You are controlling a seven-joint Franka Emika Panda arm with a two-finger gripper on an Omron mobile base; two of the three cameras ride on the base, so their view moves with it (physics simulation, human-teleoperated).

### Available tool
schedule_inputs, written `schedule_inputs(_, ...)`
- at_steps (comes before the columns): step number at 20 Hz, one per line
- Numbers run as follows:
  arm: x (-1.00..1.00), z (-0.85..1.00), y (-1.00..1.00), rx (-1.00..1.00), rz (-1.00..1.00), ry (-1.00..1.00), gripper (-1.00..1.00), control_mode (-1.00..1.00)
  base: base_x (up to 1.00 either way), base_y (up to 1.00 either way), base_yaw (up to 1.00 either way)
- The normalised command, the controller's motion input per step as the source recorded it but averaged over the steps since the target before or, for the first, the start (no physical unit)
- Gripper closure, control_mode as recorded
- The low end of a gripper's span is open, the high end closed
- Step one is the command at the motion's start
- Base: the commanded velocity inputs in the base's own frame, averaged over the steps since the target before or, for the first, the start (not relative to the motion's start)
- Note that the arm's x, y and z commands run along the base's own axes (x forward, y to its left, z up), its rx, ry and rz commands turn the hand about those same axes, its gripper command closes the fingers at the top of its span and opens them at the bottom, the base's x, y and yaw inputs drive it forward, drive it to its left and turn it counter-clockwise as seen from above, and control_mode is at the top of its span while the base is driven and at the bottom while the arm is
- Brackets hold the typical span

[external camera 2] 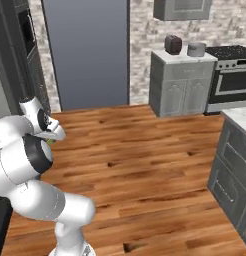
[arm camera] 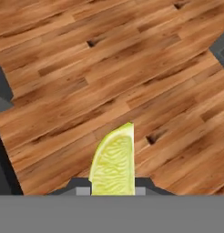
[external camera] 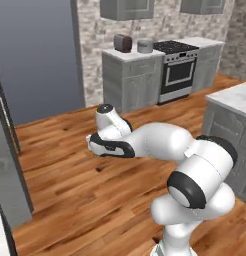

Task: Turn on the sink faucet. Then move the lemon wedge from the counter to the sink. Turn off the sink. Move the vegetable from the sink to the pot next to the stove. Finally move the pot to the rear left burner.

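One lemon wedge [arm camera: 113,161], held between my jaws, clenched on its lower end; long axis running straight out from the fingertips, pointed tip away. Under it: bare wood floor [arm camera: 109,68], no counter. One pot [external camera: 144,46], far off beside the toaster [external camera: 123,43] and stove [external camera: 177,47]. I judge the wedge is in transit, pot well ahead.

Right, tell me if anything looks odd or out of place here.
One thing: the lemon wedge sits clamped in the gripper above bare wooden floor, far from any sink. The pot stands upright beside the toaster on the far counter next to the stove. Nothing looks spilled or damaged.
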Motion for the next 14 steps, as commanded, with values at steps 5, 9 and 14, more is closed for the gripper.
schedule_inputs(5, 0.00, 0.00, 0.00, 0.00, 0.00, 0.00, 1.00, 1.00, -0.08, 0.00, -0.59)
schedule_inputs(9, 0.00, 0.00, 0.00, 0.00, 0.00, 0.00, 1.00, 1.00, -0.02, 0.00, -0.57)
schedule_inputs(14, 0.00, 0.00, 0.00, 0.00, 0.00, 0.00, 1.00, 1.00, 0.00, -0.02, -0.54)
